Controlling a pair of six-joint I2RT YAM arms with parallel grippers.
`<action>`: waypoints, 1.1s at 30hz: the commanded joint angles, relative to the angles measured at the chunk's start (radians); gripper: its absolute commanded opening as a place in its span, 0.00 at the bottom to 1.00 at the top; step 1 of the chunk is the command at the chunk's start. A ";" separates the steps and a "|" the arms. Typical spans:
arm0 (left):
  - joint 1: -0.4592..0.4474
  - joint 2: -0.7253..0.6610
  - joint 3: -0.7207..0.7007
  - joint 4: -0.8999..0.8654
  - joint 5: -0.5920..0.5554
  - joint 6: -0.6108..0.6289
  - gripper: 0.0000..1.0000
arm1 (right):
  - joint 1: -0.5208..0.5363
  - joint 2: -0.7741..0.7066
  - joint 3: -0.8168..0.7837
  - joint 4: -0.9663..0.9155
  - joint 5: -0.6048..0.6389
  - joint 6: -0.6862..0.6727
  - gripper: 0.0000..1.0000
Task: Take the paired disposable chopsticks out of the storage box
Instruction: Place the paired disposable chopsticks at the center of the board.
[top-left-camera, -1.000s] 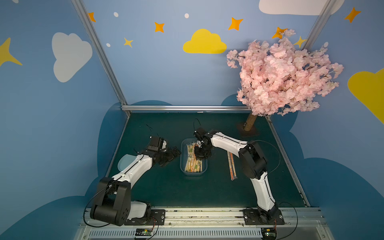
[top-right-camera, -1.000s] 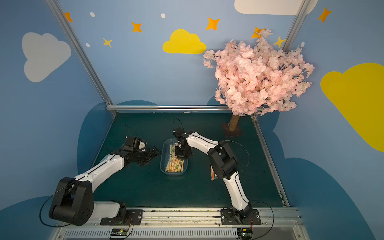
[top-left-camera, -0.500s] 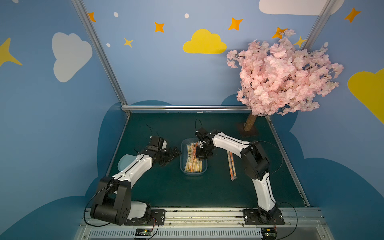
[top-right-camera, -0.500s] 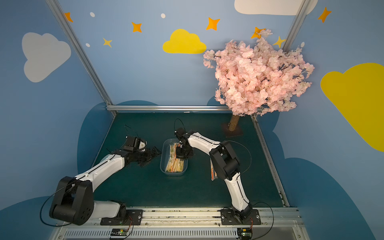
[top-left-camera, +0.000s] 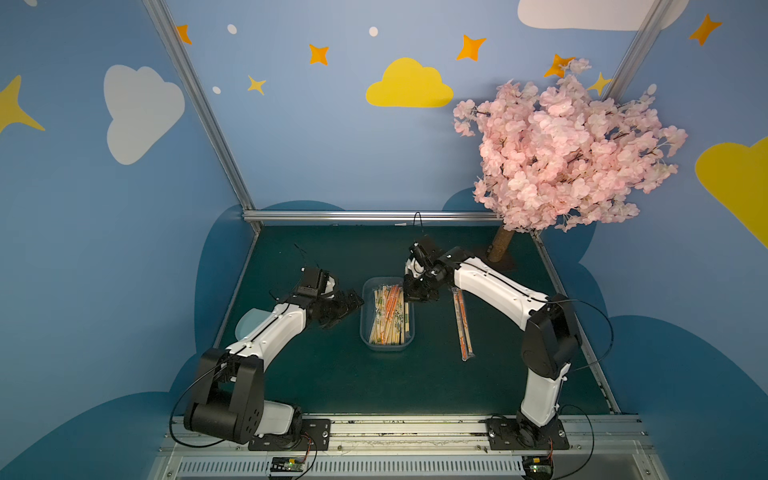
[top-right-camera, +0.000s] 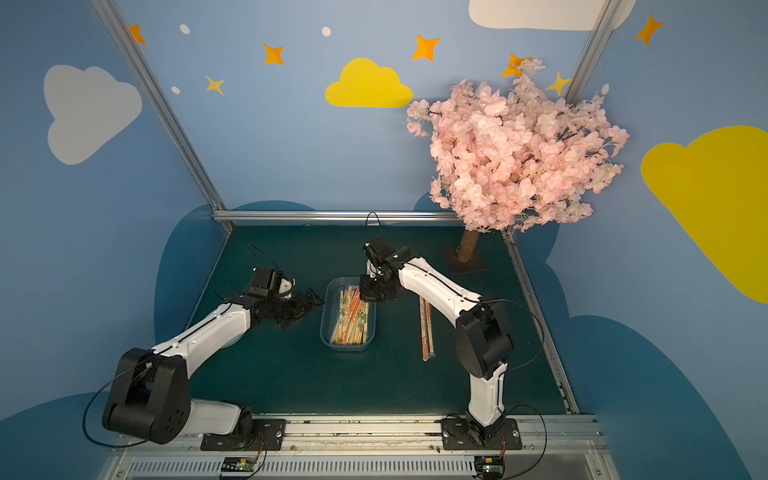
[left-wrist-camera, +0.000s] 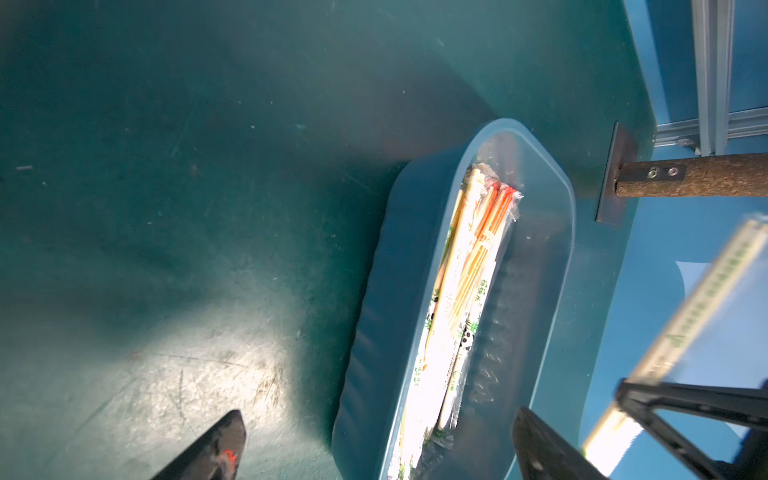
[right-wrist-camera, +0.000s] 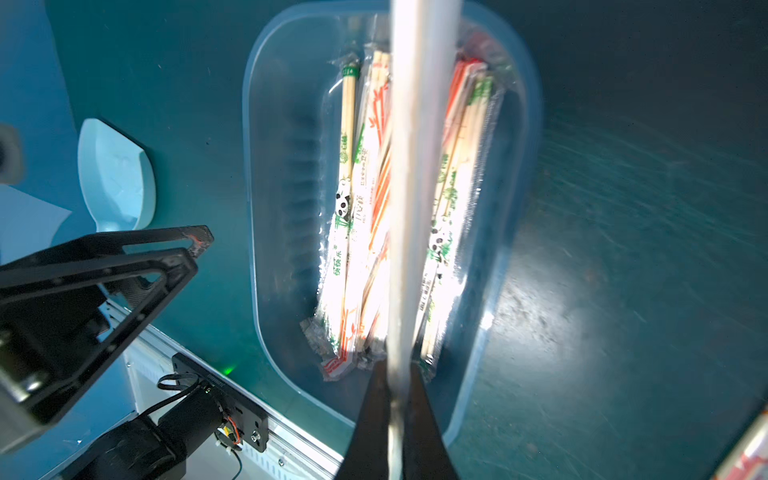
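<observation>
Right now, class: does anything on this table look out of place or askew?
A loose pair lies on the mat outside the box, on the right arm's side. Inside, an orange pair lies slanted across the straighter ones. The right fingers hold a third pair above the box.

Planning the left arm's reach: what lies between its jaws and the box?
Only a narrow strip of bare green mat, as both top views show; the open left gripper sits close beside the box.

Chopsticks (top-left-camera: 388, 318) lie in the storage box (top-left-camera: 364, 320); one pair (top-left-camera: 462, 326) lies to its right.
</observation>
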 joint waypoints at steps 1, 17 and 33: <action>-0.005 0.010 0.017 -0.026 -0.010 0.011 1.00 | -0.024 -0.078 -0.091 -0.028 0.037 -0.025 0.00; -0.010 -0.029 0.130 -0.162 -0.142 0.073 1.00 | -0.101 -0.155 -0.337 -0.124 0.120 -0.125 0.00; -0.009 -0.048 0.021 -0.094 -0.118 0.042 1.00 | -0.165 -0.025 -0.319 -0.102 0.208 -0.192 0.00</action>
